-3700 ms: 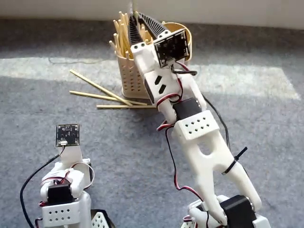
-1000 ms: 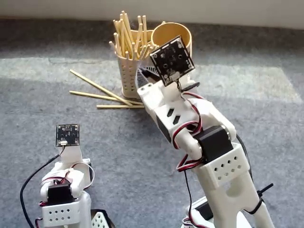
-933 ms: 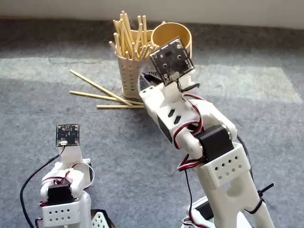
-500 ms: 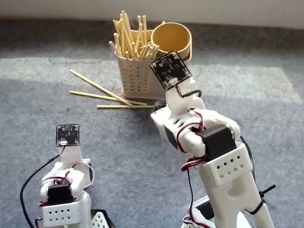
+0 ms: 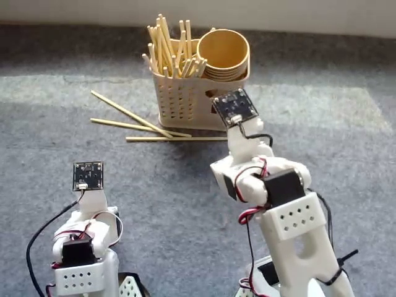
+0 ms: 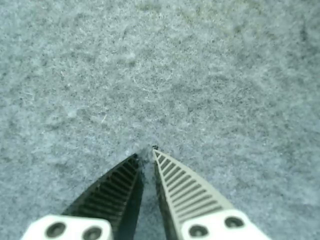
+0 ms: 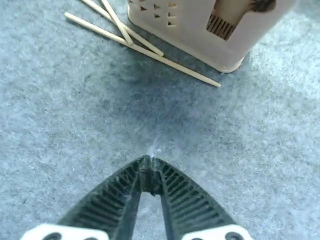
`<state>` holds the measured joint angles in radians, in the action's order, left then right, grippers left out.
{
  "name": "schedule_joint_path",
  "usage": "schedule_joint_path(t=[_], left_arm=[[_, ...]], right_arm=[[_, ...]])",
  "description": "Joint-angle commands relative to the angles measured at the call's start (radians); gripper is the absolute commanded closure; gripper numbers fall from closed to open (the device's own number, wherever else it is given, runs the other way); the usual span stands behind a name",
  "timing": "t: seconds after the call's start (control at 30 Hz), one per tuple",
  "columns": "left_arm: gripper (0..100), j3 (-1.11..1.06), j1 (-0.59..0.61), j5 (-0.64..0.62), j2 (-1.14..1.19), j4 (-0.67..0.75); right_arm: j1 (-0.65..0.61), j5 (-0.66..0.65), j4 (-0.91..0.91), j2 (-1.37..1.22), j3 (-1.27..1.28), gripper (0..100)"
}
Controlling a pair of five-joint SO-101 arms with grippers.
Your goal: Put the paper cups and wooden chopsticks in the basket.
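Wide stretch of bare carpet (image 5: 346, 142) between the arms and the basket (image 5: 185, 105), with three loose chopsticks (image 5: 133, 124) lying flat just beside its near side. Inside the basket: stacked paper cups (image 5: 224, 52) at one end, a bundle of upright chopsticks (image 5: 166, 49) at the other. Right gripper (image 7: 150, 162) clenched on nothing, near the basket; left gripper (image 6: 147, 152) likewise closed and bare, well back over carpet.
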<state>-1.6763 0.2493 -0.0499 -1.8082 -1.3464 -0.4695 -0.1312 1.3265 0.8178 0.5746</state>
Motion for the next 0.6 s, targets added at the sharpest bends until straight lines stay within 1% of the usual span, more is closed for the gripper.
schedule_joint_path(t=[0.0,0.27,0.43,0.57], left_arm=[[99,-0.019,0.005,0.005,-0.008,-0.003],[99,-0.019,0.002,0.005,-0.008,-0.003],[99,-0.019,-0.002,0.005,-0.008,-0.005],[99,-0.019,-0.005,0.006,-0.008,-0.005]], right_arm=[[0.013,0.02,-0.038,0.159,0.065,99.3],[0.021,0.02,-0.143,0.464,0.363,99.3],[0.127,0.021,-0.232,0.661,0.552,99.3],[0.163,0.025,-0.286,0.786,0.699,99.3]])
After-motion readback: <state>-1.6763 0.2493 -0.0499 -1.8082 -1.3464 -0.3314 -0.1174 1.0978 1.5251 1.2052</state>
